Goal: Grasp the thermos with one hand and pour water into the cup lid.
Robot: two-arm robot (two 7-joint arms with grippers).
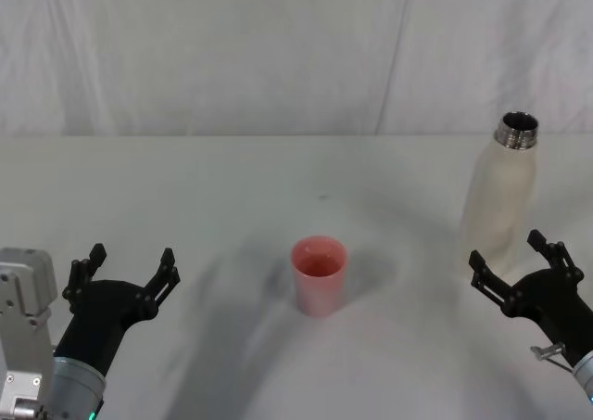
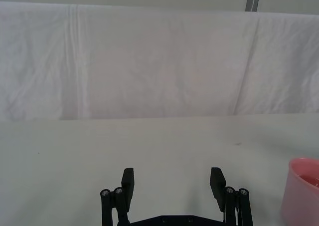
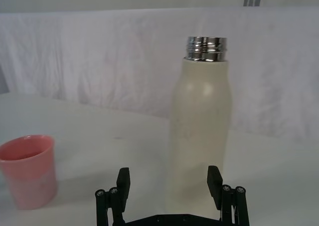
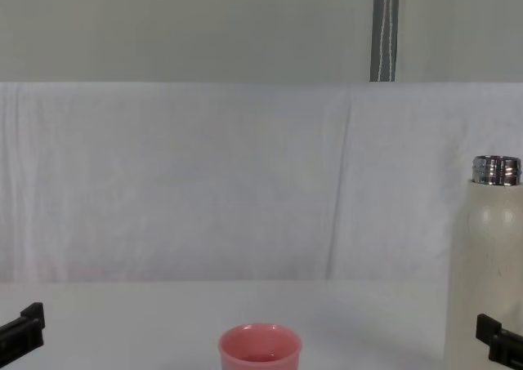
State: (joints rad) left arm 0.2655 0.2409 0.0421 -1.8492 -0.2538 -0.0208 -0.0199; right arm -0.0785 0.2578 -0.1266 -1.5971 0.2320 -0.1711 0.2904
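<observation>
The thermos stands upright and uncapped at the table's right, well apart from the pink cup lid at centre. The right gripper waits just before it, jaws spread and empty. The left gripper is likewise unclenched. Probably weighty, rigid and slick; grasp mid-body, below the shoulders.

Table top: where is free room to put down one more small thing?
The table is bare between the left gripper and the pink cup, and across the whole far strip behind the cup. A narrower patch lies between cup and thermos. It is crowded only at the thermos, where the right gripper stands open, close before it.
</observation>
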